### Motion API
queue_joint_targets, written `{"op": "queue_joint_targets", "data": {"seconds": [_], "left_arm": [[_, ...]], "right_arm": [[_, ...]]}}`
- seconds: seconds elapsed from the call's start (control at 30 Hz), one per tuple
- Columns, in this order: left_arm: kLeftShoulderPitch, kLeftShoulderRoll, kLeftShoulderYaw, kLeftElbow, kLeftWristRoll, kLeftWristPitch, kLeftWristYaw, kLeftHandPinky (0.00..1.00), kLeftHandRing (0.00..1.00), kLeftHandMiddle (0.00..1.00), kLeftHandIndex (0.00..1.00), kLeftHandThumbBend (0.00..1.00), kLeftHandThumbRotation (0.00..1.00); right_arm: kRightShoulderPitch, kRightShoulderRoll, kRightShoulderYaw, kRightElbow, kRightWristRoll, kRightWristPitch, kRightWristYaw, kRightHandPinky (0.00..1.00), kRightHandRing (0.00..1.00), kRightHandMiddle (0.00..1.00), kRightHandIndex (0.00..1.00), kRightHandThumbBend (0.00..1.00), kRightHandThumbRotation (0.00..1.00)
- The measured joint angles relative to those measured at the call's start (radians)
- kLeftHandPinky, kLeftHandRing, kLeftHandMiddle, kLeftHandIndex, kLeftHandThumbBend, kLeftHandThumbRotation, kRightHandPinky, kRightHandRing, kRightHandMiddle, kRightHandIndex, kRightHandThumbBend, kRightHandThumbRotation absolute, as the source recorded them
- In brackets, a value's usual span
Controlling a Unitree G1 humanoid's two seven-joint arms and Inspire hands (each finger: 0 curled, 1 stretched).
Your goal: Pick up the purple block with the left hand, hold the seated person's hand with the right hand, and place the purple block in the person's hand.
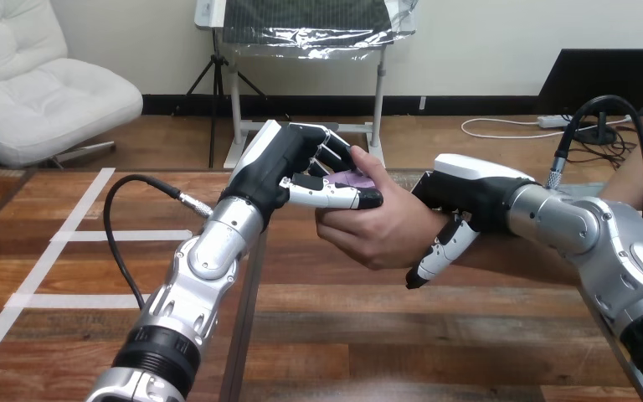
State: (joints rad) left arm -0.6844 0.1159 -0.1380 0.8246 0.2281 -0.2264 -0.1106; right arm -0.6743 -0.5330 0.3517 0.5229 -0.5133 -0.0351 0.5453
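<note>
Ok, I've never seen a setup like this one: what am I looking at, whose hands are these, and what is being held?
This is taken from a camera on a humanoid robot's head, looking down over a wooden table. The two silver arms are its own. Its left robot hand has its fingers curled round a purple block, right above a seated person's hand. Its right robot hand lies over that person's wrist; whether it grips is unclear.

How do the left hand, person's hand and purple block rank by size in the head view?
1. left hand and person's hand: about alike, so unranked.
2. purple block: clearly smallest, though mostly hidden between them.
</note>
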Motion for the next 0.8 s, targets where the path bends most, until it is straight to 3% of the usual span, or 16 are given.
{"op": "queue_joint_targets", "data": {"seconds": [0.57,0.63,0.7,0.8], "left_arm": [[0.001,-0.002,-0.004,-0.005,-0.006,0.0,-0.016,0.37,0.46,0.5,0.52,0.69,0.02],[0.002,0.0,-0.004,-0.012,-0.006,0.002,-0.021,0.41,0.51,0.54,0.55,0.7,0.11],[0.004,0.001,-0.004,-0.019,-0.006,0.003,-0.028,0.42,0.52,0.55,0.56,0.7,0.13],[0.009,0.005,-0.004,-0.035,-0.012,0.008,-0.043,0.48,0.58,0.61,0.6,0.71,0.28]], "right_arm": [[0.019,-0.012,0.0,-0.031,0.0,0.011,0.006,0.28,0.36,0.44,0.43,0.83,0.12],[0.024,-0.015,0.0,-0.04,0.0,0.011,0.006,0.3,0.38,0.46,0.44,0.83,0.13],[0.028,-0.017,0.0,-0.046,0.0,0.011,0.006,0.3,0.39,0.46,0.44,0.84,0.14],[0.032,-0.019,-0.001,-0.053,0.004,0.011,0.01,0.32,0.41,0.49,0.47,0.84,0.16]]}}
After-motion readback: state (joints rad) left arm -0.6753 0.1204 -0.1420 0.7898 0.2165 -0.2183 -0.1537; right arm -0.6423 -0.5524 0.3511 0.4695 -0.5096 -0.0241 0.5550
